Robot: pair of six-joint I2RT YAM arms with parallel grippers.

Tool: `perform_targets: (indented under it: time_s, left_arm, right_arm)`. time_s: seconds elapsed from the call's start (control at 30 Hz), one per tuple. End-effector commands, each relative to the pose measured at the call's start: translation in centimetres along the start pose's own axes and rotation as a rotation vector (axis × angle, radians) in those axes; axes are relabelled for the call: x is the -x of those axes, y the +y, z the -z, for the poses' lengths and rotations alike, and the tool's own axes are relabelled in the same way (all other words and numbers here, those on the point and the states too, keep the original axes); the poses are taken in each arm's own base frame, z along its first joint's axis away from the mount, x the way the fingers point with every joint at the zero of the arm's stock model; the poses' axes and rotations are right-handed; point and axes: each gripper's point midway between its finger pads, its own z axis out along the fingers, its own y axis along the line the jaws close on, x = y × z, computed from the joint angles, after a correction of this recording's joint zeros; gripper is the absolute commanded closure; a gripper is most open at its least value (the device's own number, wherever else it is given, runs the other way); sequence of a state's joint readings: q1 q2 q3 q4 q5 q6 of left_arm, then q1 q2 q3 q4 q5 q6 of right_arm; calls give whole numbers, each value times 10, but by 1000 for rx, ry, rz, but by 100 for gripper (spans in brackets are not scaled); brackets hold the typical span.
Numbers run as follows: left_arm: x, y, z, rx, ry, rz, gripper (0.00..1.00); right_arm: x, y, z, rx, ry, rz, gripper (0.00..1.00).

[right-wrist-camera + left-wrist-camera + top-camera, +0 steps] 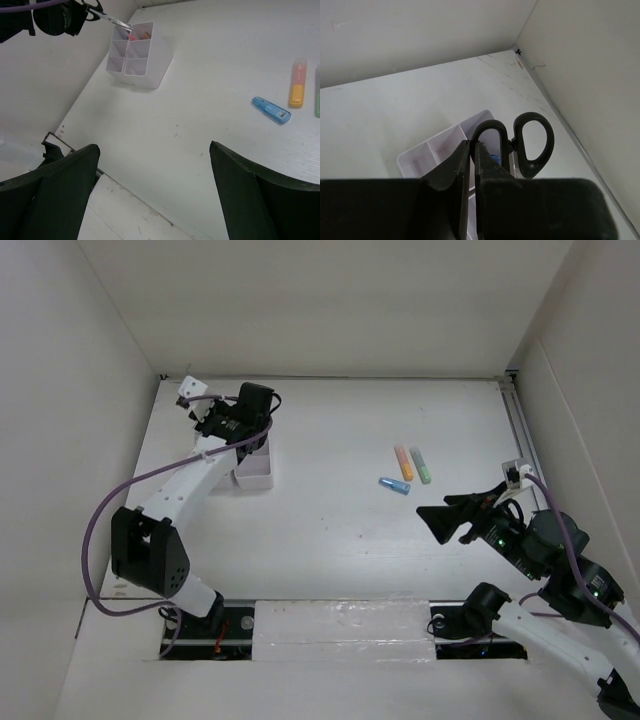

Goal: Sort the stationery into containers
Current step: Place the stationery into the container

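My left gripper (472, 146) is shut on the black-handled scissors (532, 142), pinching one handle loop. It hovers over the white organizer (432, 150) at the table's far left. In the right wrist view the scissors' blades (115, 21) point down at the organizer's (150, 65) back compartment, where red-pink pens (131, 36) stand. An orange marker (404, 462), a green marker (421, 465) and a blue marker (394, 485) lie on the table right of centre. My right gripper (437, 523) is open and holds nothing, just near-right of the blue marker (270, 109).
White walls close the table in at the left, back and right. A metal rail (520, 430) runs along the right edge. A purple cable (100, 510) loops off the left arm. A blue item (494, 158) shows inside the organizer under the scissors.
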State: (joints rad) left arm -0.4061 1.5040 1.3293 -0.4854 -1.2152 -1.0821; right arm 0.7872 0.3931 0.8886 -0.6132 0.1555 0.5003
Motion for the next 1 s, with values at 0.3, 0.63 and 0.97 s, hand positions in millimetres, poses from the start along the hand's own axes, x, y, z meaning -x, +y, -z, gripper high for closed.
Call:
perform_targets:
  time_s: [0.3, 0.63, 0.97]
  left_arm:
    - [-2, -13, -6, 22, -49, 20, 100]
    - [-28, 7, -9, 51, -18, -20, 100]
    - [-41, 13, -11, 55, -7, -50, 100]
  right_arm:
    - [13, 11, 2, 44, -36, -2, 3]
    - [11, 11, 0, 44, -37, -3, 3]
    - [7, 11, -1, 48, -25, -1, 3]
